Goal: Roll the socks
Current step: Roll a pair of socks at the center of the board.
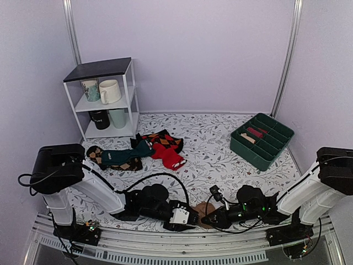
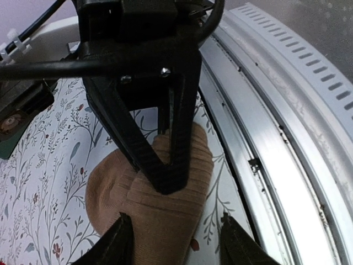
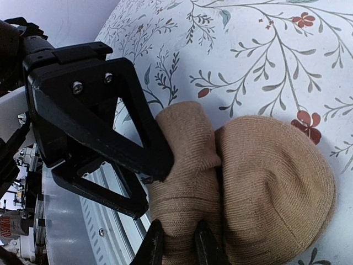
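The socks (image 1: 205,210) are a tan knitted bundle on the flowered cloth at the table's near edge, between both grippers. In the right wrist view the socks (image 3: 270,182) show a rounded rolled part on the right and a folded ribbed part beside it. My right gripper (image 3: 177,248) is shut on that folded part, pinching it between its fingertips. My left gripper (image 2: 176,245) is open and straddles the socks (image 2: 165,221) from the other side. Its left finger (image 2: 118,243) touches the fabric and its right finger (image 2: 237,245) stands apart from it.
A heap of other socks, red (image 1: 170,157) and teal with argyle (image 1: 124,157), lies mid-table on the left. A white shelf with mugs (image 1: 105,99) stands at the back left, a green divided bin (image 1: 262,141) at the back right. A metal rail (image 2: 287,138) runs right beside the socks.
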